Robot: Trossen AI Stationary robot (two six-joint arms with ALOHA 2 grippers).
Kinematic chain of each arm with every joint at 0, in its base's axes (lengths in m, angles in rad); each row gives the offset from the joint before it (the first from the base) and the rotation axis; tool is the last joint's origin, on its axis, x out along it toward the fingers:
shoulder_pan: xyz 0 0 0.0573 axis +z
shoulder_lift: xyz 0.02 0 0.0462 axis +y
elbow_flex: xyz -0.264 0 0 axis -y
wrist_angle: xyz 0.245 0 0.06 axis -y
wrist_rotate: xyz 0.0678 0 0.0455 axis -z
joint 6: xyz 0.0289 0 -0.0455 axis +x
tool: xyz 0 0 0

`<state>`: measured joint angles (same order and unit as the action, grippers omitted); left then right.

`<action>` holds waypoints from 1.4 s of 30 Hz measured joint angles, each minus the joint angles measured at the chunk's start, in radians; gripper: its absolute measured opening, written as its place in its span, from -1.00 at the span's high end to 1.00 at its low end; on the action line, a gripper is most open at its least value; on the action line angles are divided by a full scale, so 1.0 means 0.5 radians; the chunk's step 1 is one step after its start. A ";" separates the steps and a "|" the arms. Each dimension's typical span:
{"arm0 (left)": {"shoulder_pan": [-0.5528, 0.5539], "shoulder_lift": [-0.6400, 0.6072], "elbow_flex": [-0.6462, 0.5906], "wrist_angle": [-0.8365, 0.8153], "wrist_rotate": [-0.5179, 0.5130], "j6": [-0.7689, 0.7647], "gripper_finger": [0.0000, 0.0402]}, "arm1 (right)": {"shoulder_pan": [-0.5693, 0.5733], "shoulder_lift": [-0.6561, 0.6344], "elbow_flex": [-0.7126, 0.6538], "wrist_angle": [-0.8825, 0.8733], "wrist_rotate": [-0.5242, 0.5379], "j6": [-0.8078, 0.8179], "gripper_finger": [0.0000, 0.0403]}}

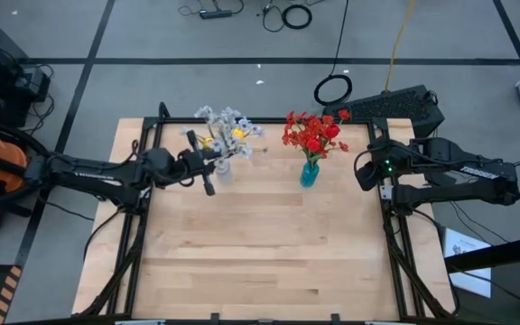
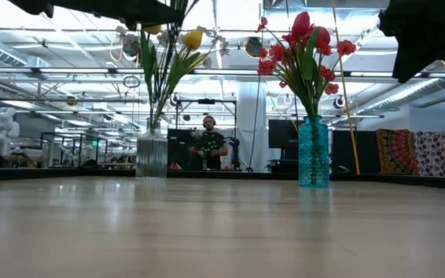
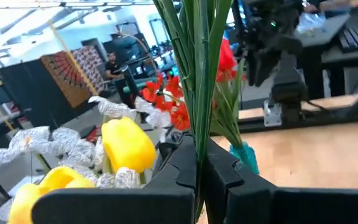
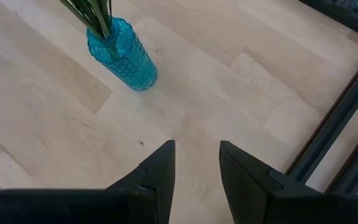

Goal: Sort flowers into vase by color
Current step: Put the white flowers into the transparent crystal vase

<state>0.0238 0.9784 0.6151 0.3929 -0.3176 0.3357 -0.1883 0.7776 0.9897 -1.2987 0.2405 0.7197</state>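
Wooden table [image 1: 260,244], left pincer [image 3: 201,174] clamping green stems [image 3: 197,74], blooms cropped, right pincer [image 4: 196,163] agape over bare wood

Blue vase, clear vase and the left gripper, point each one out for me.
Blue vase [image 2: 313,151]: low view, middle of its body.
Clear vase [image 2: 151,154]: low view, ribbed glass body.
Left gripper [image 3: 200,163]: left wrist view, between fingertips shut on green stems.

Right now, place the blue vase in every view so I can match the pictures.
High view: blue vase right of centre near the table's far edge, under red flowers.
Low view: right of centre, upright, red flowers above.
Left wrist view: only a sliver behind green stems.
Right wrist view: upper left, beyond the open right claw.
Shared landmark: the red flowers, or their stems.
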 joint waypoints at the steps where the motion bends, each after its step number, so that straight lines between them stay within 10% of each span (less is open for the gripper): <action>1: 0.011 0.011 0.000 0.023 -0.001 -0.028 0.97 | 0.000 0.000 0.000 0.000 0.000 0.000 0.42; 32: 0.032 0.133 0.000 0.075 -0.206 -0.067 0.97 | 0.001 0.000 0.000 0.033 -0.013 -0.003 0.42; 42: 0.031 0.131 -0.282 0.585 -0.282 -0.085 0.97 | 0.001 0.000 0.000 0.032 -0.013 0.002 0.42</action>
<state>0.0391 1.0439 0.4743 0.6852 -0.4588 0.2931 -0.1879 0.7776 0.9897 -1.2827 0.2340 0.7208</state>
